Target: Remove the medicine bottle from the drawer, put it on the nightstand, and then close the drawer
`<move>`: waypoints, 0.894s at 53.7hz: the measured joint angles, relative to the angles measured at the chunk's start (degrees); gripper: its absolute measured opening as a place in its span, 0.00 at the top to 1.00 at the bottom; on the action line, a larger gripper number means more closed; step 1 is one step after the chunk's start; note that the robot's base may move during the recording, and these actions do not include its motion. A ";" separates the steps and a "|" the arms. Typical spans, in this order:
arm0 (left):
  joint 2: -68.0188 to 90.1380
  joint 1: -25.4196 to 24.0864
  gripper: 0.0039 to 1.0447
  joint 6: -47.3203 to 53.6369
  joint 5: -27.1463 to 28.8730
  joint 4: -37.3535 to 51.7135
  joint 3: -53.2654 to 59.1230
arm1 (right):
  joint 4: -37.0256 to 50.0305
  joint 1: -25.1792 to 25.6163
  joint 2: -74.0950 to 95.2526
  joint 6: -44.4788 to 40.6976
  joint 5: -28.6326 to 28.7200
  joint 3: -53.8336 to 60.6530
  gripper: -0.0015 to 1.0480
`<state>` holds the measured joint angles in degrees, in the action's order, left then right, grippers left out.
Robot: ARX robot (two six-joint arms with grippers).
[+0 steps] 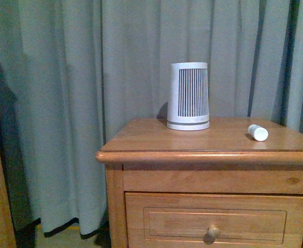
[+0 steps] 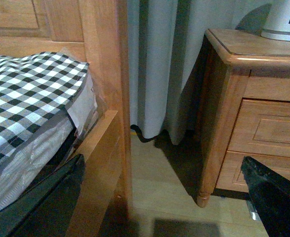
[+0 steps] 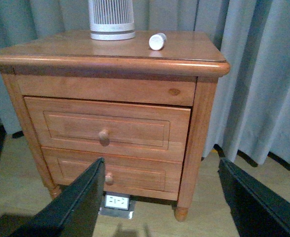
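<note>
The medicine bottle lay on its side on top of the nightstand, near the top's right edge and well apart from the white slatted device standing upright further back. In the right wrist view the bottle sat well above and beyond the right pincer, which was open and empty, its two dark fingers spread wide and level with the lower drawer. The drawer, directly ahead of that pincer, was fully shut, its front flush with the nightstand frame. A white socket plate lay on the floor under the cabinet. The left pincer was also open and empty, low between the bed frame and the nightstand, touching neither.
</note>
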<state>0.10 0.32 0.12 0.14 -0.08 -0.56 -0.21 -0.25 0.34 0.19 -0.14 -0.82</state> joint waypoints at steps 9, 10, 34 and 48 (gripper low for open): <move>0.00 0.00 0.06 0.00 0.00 0.00 0.00 | 0.00 0.00 0.00 0.02 0.00 0.00 0.06; 0.00 0.00 0.06 0.00 0.00 0.00 0.00 | 0.00 0.02 0.00 0.00 0.00 0.00 0.07; 0.00 0.00 0.06 0.00 0.00 0.00 0.00 | 0.00 0.02 0.00 0.00 0.02 0.00 0.07; 0.00 0.00 0.06 0.00 0.00 0.00 0.00 | 0.00 0.02 0.00 0.02 0.00 0.00 0.07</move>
<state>0.10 0.32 0.12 0.14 -0.08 -0.56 -0.21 -0.23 0.34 0.21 -0.14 -0.82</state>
